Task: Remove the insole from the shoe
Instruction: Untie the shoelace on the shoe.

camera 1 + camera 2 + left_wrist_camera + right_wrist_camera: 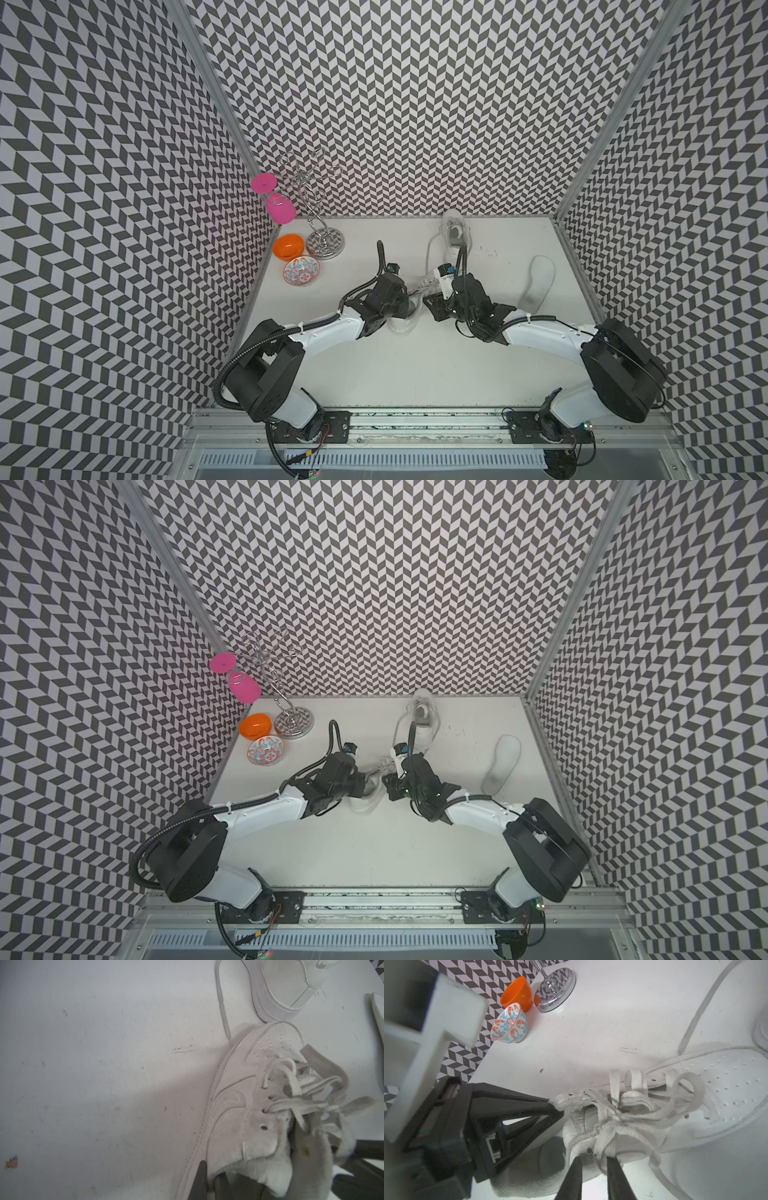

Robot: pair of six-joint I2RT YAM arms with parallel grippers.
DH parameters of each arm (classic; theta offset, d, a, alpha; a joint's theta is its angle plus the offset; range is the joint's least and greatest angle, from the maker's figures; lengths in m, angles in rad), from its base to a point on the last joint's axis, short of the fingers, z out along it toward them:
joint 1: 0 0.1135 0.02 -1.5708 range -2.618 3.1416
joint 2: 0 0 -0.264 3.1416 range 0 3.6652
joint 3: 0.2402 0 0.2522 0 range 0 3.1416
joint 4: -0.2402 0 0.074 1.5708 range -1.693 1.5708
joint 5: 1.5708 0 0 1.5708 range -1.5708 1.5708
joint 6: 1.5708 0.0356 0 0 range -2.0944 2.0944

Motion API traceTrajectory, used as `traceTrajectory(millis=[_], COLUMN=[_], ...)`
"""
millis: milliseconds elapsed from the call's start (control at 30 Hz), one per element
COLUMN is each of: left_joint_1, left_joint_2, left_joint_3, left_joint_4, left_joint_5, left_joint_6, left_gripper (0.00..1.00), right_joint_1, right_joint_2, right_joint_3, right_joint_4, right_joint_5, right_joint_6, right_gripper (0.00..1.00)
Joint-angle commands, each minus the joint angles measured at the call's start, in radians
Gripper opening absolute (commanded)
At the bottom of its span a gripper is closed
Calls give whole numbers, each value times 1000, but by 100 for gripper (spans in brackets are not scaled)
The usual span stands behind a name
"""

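Both top views: the arms meet over the desk (415, 365), mid-way betw. its L and R edges. Their wrists hide most of the shoe (402, 326), so only the heel and a tangle of laces show.

The wrist views fill that in. R wrist view: left gripper (556, 1107) is clamped tight on the shoe's eyelet edge, on the side toward the L edge. Right gripper (593, 1157) is at the opposite eyelet edge, jaws a narrow gap apart w/ laces and flap betw. the tips. Can't tell if it's actually pinching.

That view shows the grey insole (550, 1157), inside the shoe and seen thru the heel opening.

L wrist view gives the shoe's outer side: white, leather-like, perforated toe, laces loose, fuzzy collar lining. The toe is just beside the second shoe (280, 987).

Top views:
- The second shoe lies by the far edge.
- A loose insole (539, 282) lies near the R edge, well apart from both grippers.
- The orange cup (287, 247), patterned bowl (301, 271) and chrome rack (325, 243) w/ pink glass (279, 208) are in the far L corner.
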Motion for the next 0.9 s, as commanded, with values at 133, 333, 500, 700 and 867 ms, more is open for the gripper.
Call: traceTrajectory(millis=[133, 333, 500, 700, 867], left_joint_1=[-22, -27, -27, 0, 24], left_joint_2=[-22, -24, -22, -35, -43], left_joint_3=[-15, -13, -9, -20, -24], left_joint_4=[-14, -14, -41, -65, -77], left_joint_5=[15, 8, -49, -103, -117], left_joint_6=[1, 1, -19, -75, -91], left_gripper=[0, 0, 0, 0, 0], right_joint_1=[-2, -2, 7, 37, 50], right_joint_2=[38, 52, 27, -44, -119], right_joint_3=[-3, 11, 12, 0, -30], right_joint_4=[81, 62, 27, -21, -41], right_joint_5=[-20, 9, 43, 87, 114], right_joint_6=[-42, -37, -40, -45, -38], right_gripper=[21, 9, 0, 0, 0])
